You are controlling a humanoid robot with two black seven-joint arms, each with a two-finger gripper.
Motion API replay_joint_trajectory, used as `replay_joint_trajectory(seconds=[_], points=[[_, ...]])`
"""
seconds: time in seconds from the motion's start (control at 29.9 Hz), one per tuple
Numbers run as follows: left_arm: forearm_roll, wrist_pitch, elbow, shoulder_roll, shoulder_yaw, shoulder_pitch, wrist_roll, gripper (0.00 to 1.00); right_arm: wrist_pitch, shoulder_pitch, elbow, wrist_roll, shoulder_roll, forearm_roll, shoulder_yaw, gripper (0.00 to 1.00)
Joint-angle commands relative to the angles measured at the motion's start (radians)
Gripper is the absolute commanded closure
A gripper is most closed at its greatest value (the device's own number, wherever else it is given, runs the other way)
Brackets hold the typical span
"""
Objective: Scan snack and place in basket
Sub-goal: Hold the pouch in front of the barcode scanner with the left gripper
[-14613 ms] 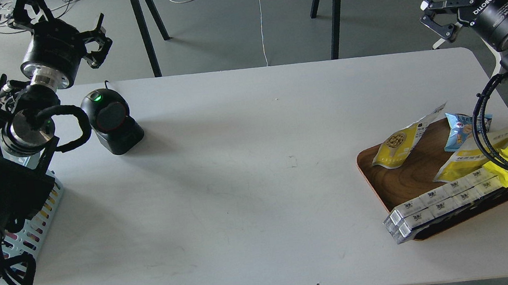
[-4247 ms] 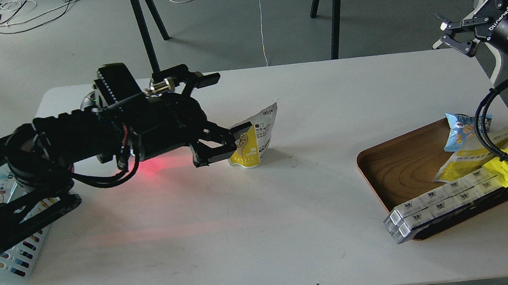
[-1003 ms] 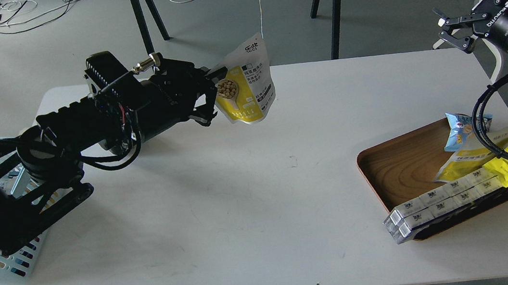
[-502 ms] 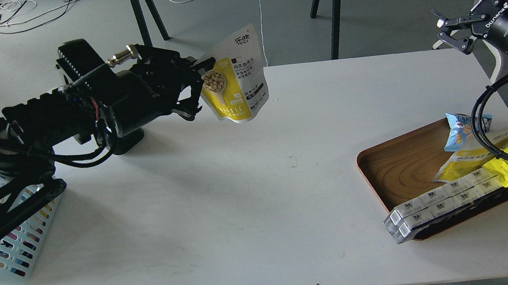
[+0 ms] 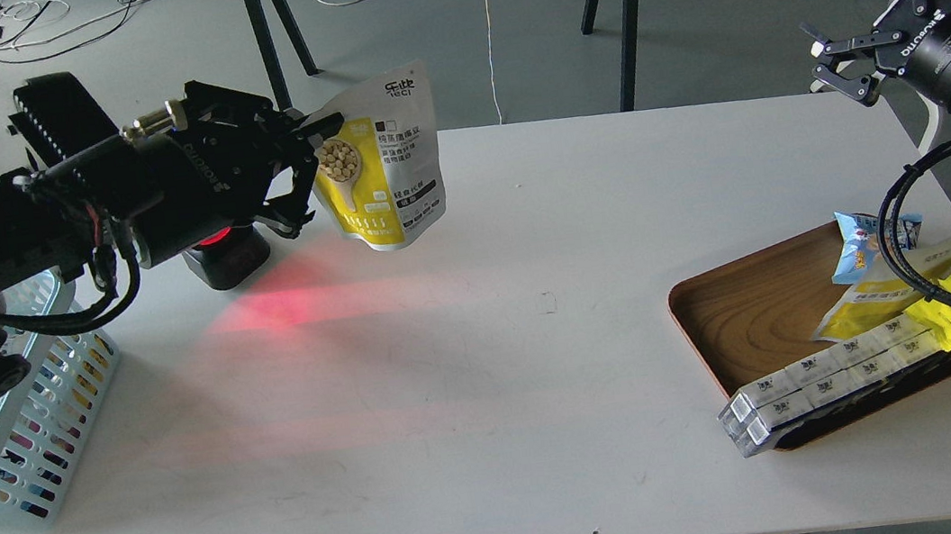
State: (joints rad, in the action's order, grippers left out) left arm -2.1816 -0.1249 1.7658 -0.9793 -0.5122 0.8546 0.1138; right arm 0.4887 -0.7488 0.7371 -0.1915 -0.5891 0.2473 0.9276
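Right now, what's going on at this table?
The left claw holds a yellow-and-white snack pouch in the air beside the black scanner, which throws red light on the table. The blue basket waits at the left edge. The right claw hangs open, away from the wooden tray.

table (image 5: 493,410) middle bare, open passage. scanner (image 5: 226,259) stands at far left near basket (image 5: 50,419); left arm overhangs basket rim. tray (image 5: 754,314) crowds right edge.

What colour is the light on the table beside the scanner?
Red, a glow on the white table, seen in the head view.
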Motion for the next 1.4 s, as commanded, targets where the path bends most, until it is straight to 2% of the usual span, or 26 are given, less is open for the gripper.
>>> replay_joint_trajectory(seconds=[0.0, 0.27, 0.5, 0.64, 0.7, 0.9, 1.14, 1.27, 1.37], points=[[0.025, -0.034, 0.0, -0.012, 0.0, -0.002, -0.011, 0.99, 0.0, 0.0, -0.001, 0.0, 0.0, 0.0, -0.019, 0.02], [0.124, -0.145, -0.009, -0.075, 0.011, -0.019, -0.016, 0.99, 0.0, 0.002, -0.001, 0.0, 0.006, 0.0, -0.027, 0.02], [0.31, -0.219, -0.029, -0.127, 0.011, -0.048, -0.08, 0.99, 0.0, 0.002, 0.001, 0.0, 0.006, 0.0, -0.027, 0.02], [0.451, -0.222, -0.046, -0.141, 0.012, -0.08, -0.108, 0.99, 0.0, 0.002, 0.001, 0.0, 0.006, 0.0, -0.027, 0.02], [0.482, -0.205, -0.055, -0.141, 0.012, -0.095, -0.106, 1.0, 0.0, 0.002, -0.001, 0.0, 0.006, 0.0, -0.029, 0.02], [0.488, -0.102, -0.052, -0.13, 0.012, -0.12, -0.059, 1.0, 0.0, 0.002, 0.001, 0.0, 0.006, 0.0, -0.05, 0.02], [0.484, 0.048, -0.051, -0.105, 0.014, -0.163, 0.056, 1.0, 0.0, 0.002, 0.001, 0.0, 0.006, 0.0, -0.053, 0.02], [0.468, 0.152, -0.058, -0.07, 0.015, -0.178, 0.105, 1.0, 0.0, 0.003, -0.001, 0.0, 0.006, 0.0, -0.055, 0.02], [0.406, 0.189, -0.084, -0.064, 0.015, -0.186, 0.124, 1.0, 0.0, 0.005, 0.001, 0.0, 0.006, 0.0, -0.055, 0.02]])
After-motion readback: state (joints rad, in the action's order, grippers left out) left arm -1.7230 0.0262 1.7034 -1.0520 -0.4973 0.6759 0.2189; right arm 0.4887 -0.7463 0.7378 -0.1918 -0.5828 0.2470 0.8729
